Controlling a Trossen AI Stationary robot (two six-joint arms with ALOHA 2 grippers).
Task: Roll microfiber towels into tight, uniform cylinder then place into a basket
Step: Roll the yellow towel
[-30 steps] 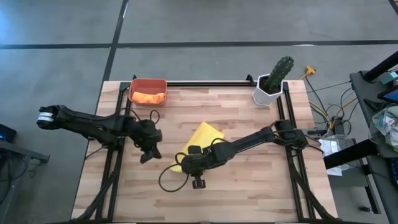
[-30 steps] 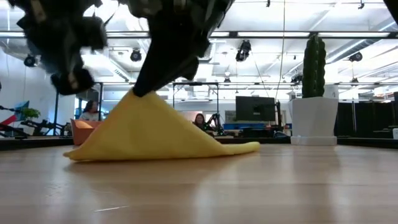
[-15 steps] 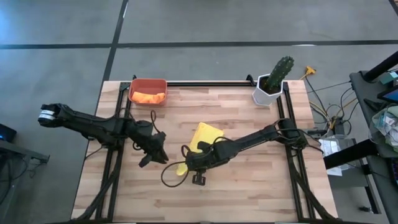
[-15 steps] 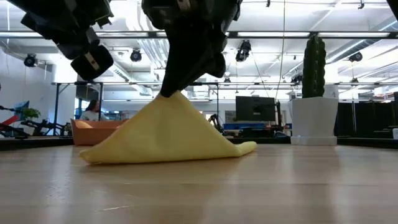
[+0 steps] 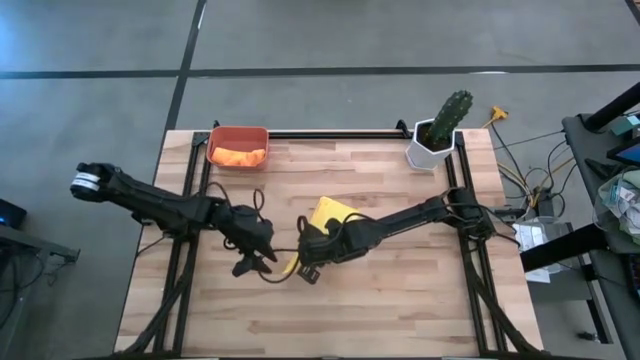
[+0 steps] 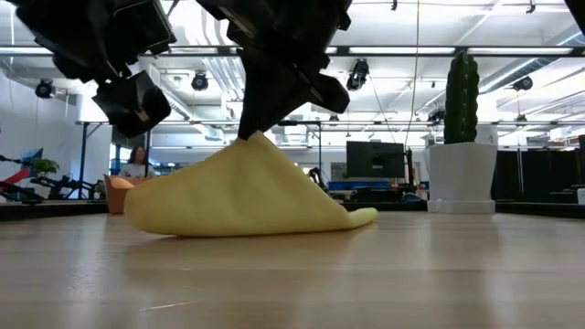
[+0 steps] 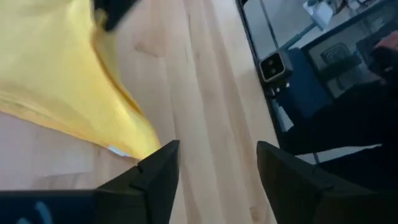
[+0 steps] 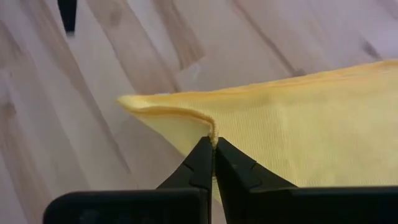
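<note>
The yellow microfiber towel lies mid-table and is drawn up into a peak. Its lower edges rest on the wood. My right gripper is shut on that peak. My left gripper stands open just left of the towel, above the table. Its fingers have nothing between them, and the towel's corner lies beside one finger. The orange towel lies rolled in the red-orange basket at the far left. My right gripper pinches a small raised fold of the yellow towel between its two fingertips, close to the towel's left near end. The fingers come slanting down from above. The cloth hangs from them like a tent, its far right end flat on the table.
A white pot with a green cactus stands at the far right corner. Black frame rails run along the table's left, right and far edges. Bare wood lies along the near side and the right half.
My left gripper has gone toward the table's right edge, up to the towel, and has opened. My right gripper has rolled and shifted toward the table's far side with the pinched fold. The towel's left end has been drawn in and rounded over, while its right end stayed put.
</note>
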